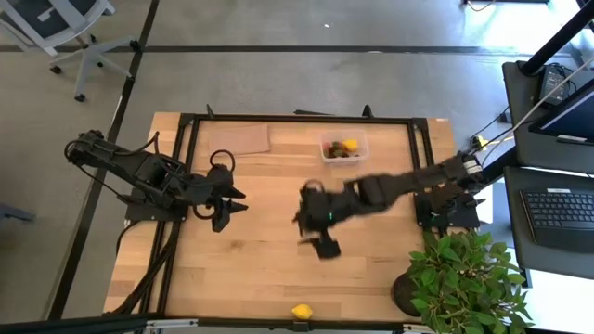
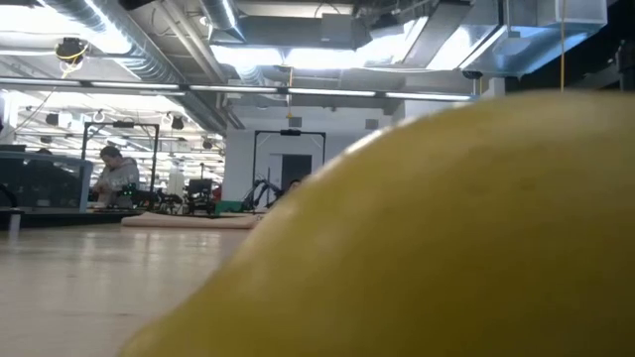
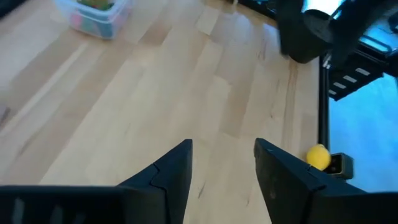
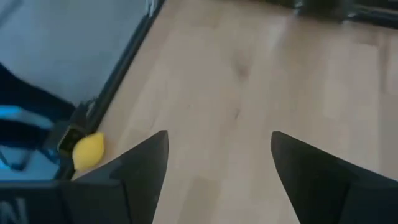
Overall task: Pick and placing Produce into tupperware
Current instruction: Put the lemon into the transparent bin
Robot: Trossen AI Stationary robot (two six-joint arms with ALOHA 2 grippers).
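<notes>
The clear tupperware (image 1: 343,147) stands at the table's far side, right of the middle, with yellow, red and dark produce inside; it also shows in the left wrist view (image 3: 96,15). One yellow lemon-like piece (image 1: 302,312) lies on the wood at the near edge, next to a black mount. It also shows in both wrist views (image 3: 318,157) (image 4: 88,151) and fills the low view (image 2: 446,238). My right gripper (image 1: 316,234) hangs open over the table's middle with nothing between its fingers (image 4: 217,155). My left gripper (image 1: 239,202) is open and empty over the left half (image 3: 224,162).
A flat brown sheet (image 1: 239,139) lies at the far left of the table. A green potted plant (image 1: 459,278) stands at the near right corner. A black frame (image 1: 297,119) runs around the tabletop. Bare wood lies between the two grippers and the near edge.
</notes>
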